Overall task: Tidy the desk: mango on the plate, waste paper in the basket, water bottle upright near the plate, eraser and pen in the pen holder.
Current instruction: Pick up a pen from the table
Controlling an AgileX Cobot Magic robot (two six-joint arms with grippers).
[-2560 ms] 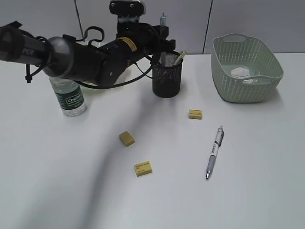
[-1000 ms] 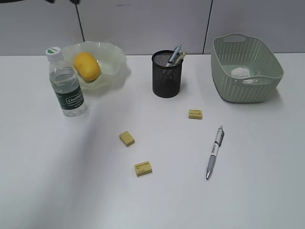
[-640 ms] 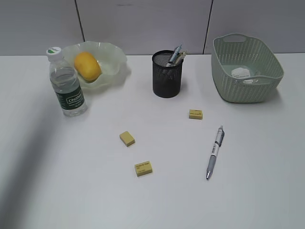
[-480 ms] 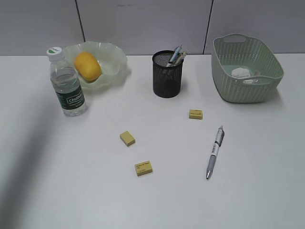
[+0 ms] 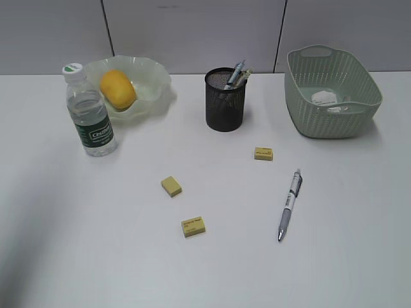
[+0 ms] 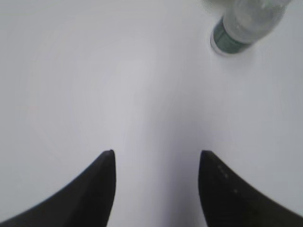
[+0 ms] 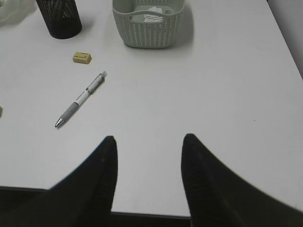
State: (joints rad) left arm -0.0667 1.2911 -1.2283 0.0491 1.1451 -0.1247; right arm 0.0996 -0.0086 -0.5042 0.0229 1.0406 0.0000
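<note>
Lying w/ its long axis slanting tip-down-left, the pen sits ahead-left of the right gripper, below the pen holder; jaws apart, empty; right arm's nearer.

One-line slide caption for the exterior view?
Mango on plate, bottle upright, three erasers and one pen loose on desk.

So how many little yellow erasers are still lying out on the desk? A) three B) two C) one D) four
A: three erasers lie loose on the desk, one nearest the pen holder, one further left, and one closest to the camera.
</note>
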